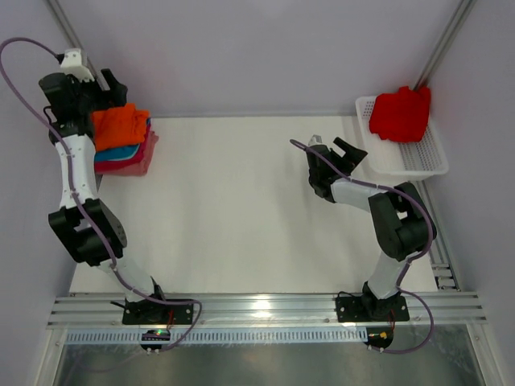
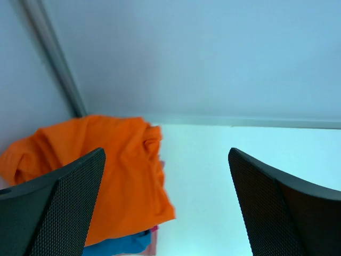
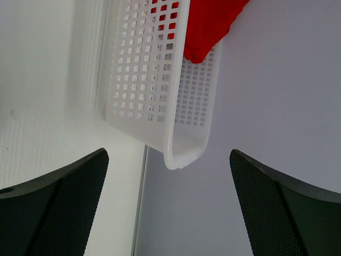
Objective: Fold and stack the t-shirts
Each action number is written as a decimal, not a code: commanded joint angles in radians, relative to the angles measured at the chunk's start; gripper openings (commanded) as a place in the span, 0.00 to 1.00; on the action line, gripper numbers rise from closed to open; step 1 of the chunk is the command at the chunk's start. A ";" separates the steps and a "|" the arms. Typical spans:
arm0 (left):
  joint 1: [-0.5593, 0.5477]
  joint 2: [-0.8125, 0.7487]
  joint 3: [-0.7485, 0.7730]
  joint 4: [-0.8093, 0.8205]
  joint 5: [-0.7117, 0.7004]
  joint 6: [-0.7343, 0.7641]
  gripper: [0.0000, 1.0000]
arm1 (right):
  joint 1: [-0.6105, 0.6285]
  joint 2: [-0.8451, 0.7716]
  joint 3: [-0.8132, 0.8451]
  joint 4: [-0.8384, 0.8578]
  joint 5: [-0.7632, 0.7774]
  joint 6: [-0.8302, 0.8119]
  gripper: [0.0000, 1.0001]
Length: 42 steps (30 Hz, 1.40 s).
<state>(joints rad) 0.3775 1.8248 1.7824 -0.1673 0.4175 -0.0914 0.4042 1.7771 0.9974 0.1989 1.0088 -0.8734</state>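
A stack of folded t-shirts lies at the table's far left: an orange t-shirt (image 1: pixel 121 125) (image 2: pixel 106 176) on top, a blue one (image 1: pixel 117 153) (image 2: pixel 120 244) under it, a pink-red one (image 1: pixel 135 161) at the bottom. My left gripper (image 1: pixel 113 88) (image 2: pixel 166 154) hovers open high above the stack, nothing between its fingers. A red t-shirt (image 1: pixel 400 112) (image 3: pixel 210 21) lies crumpled in the white mesh basket (image 1: pixel 418 157) (image 3: pixel 144 80) at the far right. My right gripper (image 1: pixel 336 147) (image 3: pixel 168 153) stands open just left of the basket, empty.
Grey walls close in the table at the back and on both sides, with metal posts (image 1: pixel 68 32) in the far corners. The basket overhangs the table's right edge. An aluminium rail (image 1: pixel 265 310) with both arm bases runs along the near edge.
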 commanded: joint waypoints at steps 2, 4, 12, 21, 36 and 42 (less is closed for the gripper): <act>-0.028 -0.064 -0.028 0.038 0.130 -0.060 0.99 | -0.001 -0.045 0.003 0.000 -0.009 0.048 0.99; -0.026 -0.038 -0.023 0.057 0.136 -0.092 0.99 | 0.001 -0.047 0.006 -0.006 -0.010 0.048 0.99; -0.026 0.166 -0.032 0.221 0.136 -0.071 0.99 | -0.018 -0.077 0.001 -0.026 -0.012 0.024 1.00; -0.006 0.341 -0.028 0.365 0.129 -0.060 0.99 | -0.047 -0.103 0.000 -0.078 -0.027 0.045 0.99; 0.083 0.333 0.006 0.430 0.231 -0.157 0.99 | -0.076 -0.045 0.029 -0.099 -0.033 0.040 0.99; 0.095 0.381 0.008 0.518 0.219 -0.191 0.99 | -0.077 -0.024 0.049 -0.130 -0.036 0.059 0.99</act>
<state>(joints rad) 0.4614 2.1960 1.7557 0.2295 0.6296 -0.2562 0.3286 1.7462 1.0107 0.0772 0.9730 -0.8410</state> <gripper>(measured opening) 0.991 0.993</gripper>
